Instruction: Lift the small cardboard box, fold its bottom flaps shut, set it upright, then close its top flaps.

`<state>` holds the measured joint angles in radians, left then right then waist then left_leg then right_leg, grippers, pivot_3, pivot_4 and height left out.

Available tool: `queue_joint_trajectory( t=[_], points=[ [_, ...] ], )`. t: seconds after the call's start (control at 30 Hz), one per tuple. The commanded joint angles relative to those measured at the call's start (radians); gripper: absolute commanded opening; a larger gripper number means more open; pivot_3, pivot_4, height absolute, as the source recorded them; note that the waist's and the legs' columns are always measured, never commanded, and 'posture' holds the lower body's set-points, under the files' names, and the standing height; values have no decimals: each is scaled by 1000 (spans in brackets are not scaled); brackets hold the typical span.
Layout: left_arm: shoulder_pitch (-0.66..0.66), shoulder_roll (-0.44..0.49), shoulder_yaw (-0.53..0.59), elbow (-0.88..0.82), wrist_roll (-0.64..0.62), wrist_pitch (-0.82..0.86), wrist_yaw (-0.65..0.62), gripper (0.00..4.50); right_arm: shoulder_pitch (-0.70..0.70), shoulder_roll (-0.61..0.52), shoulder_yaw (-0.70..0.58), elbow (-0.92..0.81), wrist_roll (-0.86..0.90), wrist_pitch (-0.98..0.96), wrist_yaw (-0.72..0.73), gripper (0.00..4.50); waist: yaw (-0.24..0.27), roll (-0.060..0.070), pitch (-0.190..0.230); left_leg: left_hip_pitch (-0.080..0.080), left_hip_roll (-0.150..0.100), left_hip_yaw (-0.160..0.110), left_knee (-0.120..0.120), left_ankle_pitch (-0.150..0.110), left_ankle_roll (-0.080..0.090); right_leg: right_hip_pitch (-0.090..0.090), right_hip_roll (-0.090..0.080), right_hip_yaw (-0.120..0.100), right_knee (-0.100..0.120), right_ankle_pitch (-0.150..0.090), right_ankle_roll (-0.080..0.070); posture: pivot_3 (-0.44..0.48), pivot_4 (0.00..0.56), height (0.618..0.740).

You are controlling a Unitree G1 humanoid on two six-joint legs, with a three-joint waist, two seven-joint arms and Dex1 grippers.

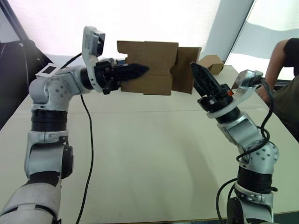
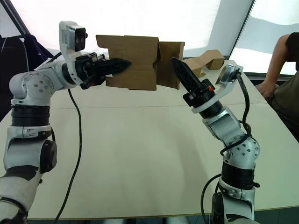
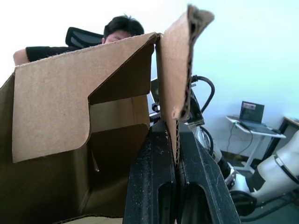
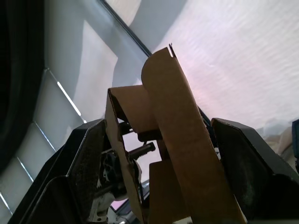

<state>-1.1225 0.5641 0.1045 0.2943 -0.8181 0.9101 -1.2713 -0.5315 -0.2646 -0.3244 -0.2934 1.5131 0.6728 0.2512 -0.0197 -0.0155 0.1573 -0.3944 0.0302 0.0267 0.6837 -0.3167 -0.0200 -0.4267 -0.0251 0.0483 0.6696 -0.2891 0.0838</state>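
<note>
The small cardboard box (image 1: 149,65) hangs on its side in the air above the far half of the table. My left gripper (image 1: 140,70) is shut on a thin panel at its left side; in the left wrist view the cardboard edge (image 3: 175,93) is pinched between the fingers (image 3: 152,186). At the box's right end a flap (image 1: 188,70) sticks out open. My right gripper (image 1: 200,75) is at that end, open, and a rounded flap (image 4: 180,135) stands between its spread fingers (image 4: 86,154). I cannot tell which end holds the bottom flaps and which the top flaps.
The pale table (image 1: 149,154) spreads below both arms. Another brown cardboard piece (image 1: 211,63) lies at its far right corner. A person (image 1: 286,70) sits at the right edge with a hand (image 1: 264,93) on the table. A black cable (image 1: 88,140) hangs from my left arm.
</note>
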Motion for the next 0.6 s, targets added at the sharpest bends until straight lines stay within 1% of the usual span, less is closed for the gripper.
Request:
queue_joint_trajectory(
  t=[0.03, 0.2, 0.27, 0.33, 0.6],
  points=[
    [-38, 8, 25, -9, -8, -13, -11, 0, 0, 21, -23, -21, 68, -27, 7, 3721, 0, 0, 0, 0, 0, 0, 0, 0, 0, 0, 0, 0, 0, 0, 0, 0, 150, 740],
    [-36, 8, 25, -11, -8, -9, -12, 0, 12, 32, -18, -22, 96, -37, 3, 3721, 0, 0, 0, 0, 0, 0, 0, 0, 0, 0, 0, 0, 0, 0, 0, 0, 150, 740],
    [-37, 7, 26, -10, -10, -8, -11, 0, 13, 38, -11, -19, 101, -40, 2, 4280, 0, 0, 0, 0, 0, 0, 0, 0, 0, 0, 0, 0, 0, 0, 0, 0, 150, 740],
    [-38, 6, 26, -10, -10, -8, -11, 0, 16, 51, -4, -18, 125, -40, -1, 4481, -1, 0, 0, 0, 0, 0, 0, 0, 0, 0, 0, 0, 0, 0, 0, 0, 150, 740],
    [-32, 4, 30, -22, -16, -2, -3, 0, 31, 116, 25, -10, 116, -68, -22, 4481, -1, 0, 0, 0, 0, 0, 0, 0, 0, 0, 0, 0, 0, 0, 0, 0, 150, 740]
  ],
)
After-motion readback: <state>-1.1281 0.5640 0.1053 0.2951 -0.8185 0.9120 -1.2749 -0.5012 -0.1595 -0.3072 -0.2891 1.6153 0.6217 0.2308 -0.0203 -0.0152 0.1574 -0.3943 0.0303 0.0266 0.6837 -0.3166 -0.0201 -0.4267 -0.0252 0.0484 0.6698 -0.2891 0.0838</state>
